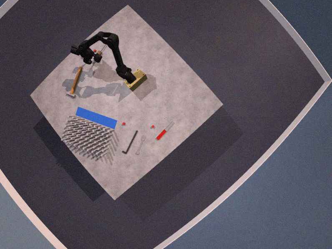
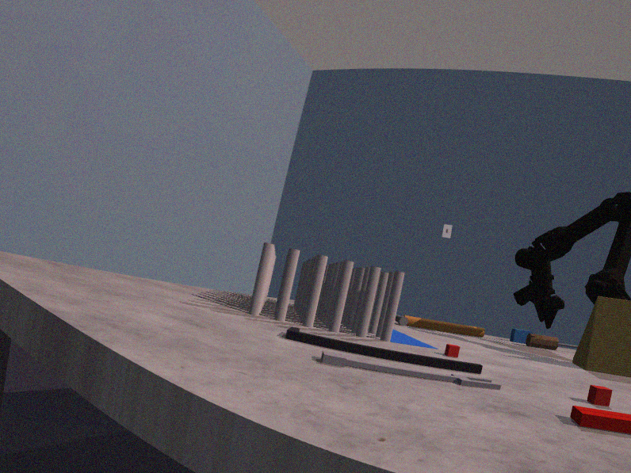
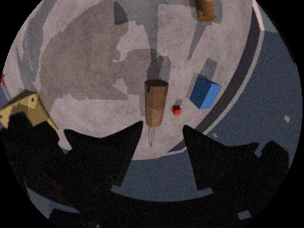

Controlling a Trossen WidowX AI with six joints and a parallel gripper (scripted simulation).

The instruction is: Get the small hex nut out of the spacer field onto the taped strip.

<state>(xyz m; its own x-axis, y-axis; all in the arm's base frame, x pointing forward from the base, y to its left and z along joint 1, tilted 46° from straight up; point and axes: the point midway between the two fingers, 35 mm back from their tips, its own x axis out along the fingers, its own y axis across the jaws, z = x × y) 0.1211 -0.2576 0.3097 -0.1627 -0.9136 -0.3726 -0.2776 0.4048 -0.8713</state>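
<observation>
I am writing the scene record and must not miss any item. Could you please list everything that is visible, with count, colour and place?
Spacers: many, grey, upright in a field.
Taped strip: one, blue, along the field's edge.
L-shaped bar: one, black, beside the field.
Wrench: one, grey, next to the bar.
Red-handled tool: one, farther out.
Hammer: one, wooden handle.
Awl-like tool: one, brown handle, under the gripper.
Small cubes: three visible, red.
Block: one, blue.
Gripper: black, open, empty.

strip (image 1: 96, 117) before spacers (image 1: 88, 138) | hex key (image 1: 130, 142) beside wrench (image 1: 140, 144)
</observation>
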